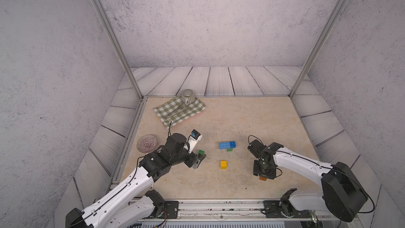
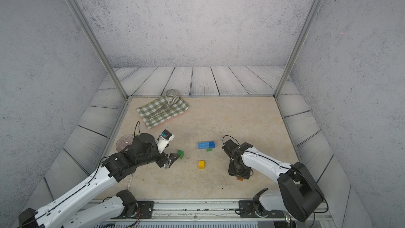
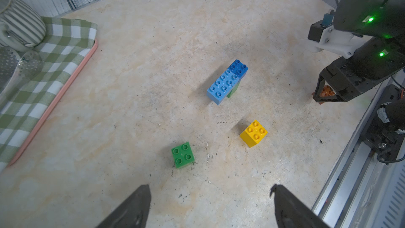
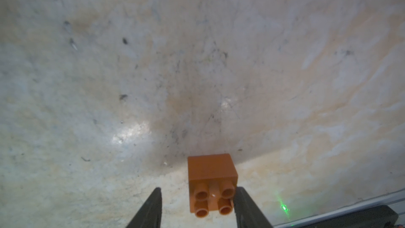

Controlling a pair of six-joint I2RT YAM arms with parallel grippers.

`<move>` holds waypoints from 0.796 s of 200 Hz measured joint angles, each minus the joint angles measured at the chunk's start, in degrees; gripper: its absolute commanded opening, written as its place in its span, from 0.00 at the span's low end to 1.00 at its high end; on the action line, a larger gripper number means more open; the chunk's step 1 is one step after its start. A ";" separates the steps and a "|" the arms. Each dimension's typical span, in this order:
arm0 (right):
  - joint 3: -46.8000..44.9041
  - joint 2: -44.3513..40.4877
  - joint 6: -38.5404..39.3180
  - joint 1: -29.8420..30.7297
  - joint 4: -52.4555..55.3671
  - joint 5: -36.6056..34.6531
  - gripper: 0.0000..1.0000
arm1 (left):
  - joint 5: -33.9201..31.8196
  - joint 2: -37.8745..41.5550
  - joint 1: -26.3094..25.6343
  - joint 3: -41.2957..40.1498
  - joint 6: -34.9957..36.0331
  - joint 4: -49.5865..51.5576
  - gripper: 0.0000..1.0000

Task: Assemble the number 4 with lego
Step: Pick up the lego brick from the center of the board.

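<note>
Left gripper (image 3: 210, 187) jaws gape wide on nothing. Right gripper (image 4: 199, 188) jaws straddle the glossy orange brick (image 4: 211, 169), standing upright, with a gap on one side. On the mottled stone-look table (image 3: 153, 62), a studded light-blue bar (image 3: 222, 84) and a dark-blue brick (image 3: 238, 67) sit atop a green brick (image 3: 233, 91). The yellow cube (image 3: 253, 133) and green cube (image 3: 182, 154) sit loose. Left arm is held high, right wrist points down.

- Left gripper (image 3: 210, 187): jaws spread wide, tilted down and forward.
- Right gripper (image 4: 198, 189): pointing straight down, jaws narrower, apparently not fully clamped.
</note>
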State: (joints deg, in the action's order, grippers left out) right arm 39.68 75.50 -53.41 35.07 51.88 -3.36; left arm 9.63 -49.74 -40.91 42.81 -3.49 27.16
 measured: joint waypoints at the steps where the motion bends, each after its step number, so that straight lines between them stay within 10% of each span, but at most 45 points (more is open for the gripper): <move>1: 0.00 0.00 -0.04 0.00 -0.02 0.00 0.54 | 0.00 0.00 0.00 0.00 0.00 0.00 0.90; 159: 0.31 -7.93 -3.21 3.02 -2.93 -1.55 0.57 | -0.02 1.07 -0.04 -0.02 0.02 0.00 0.90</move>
State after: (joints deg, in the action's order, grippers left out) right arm 39.99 67.57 -56.62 38.09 48.95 -4.91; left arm 9.61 -48.66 -40.95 42.78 -3.46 27.16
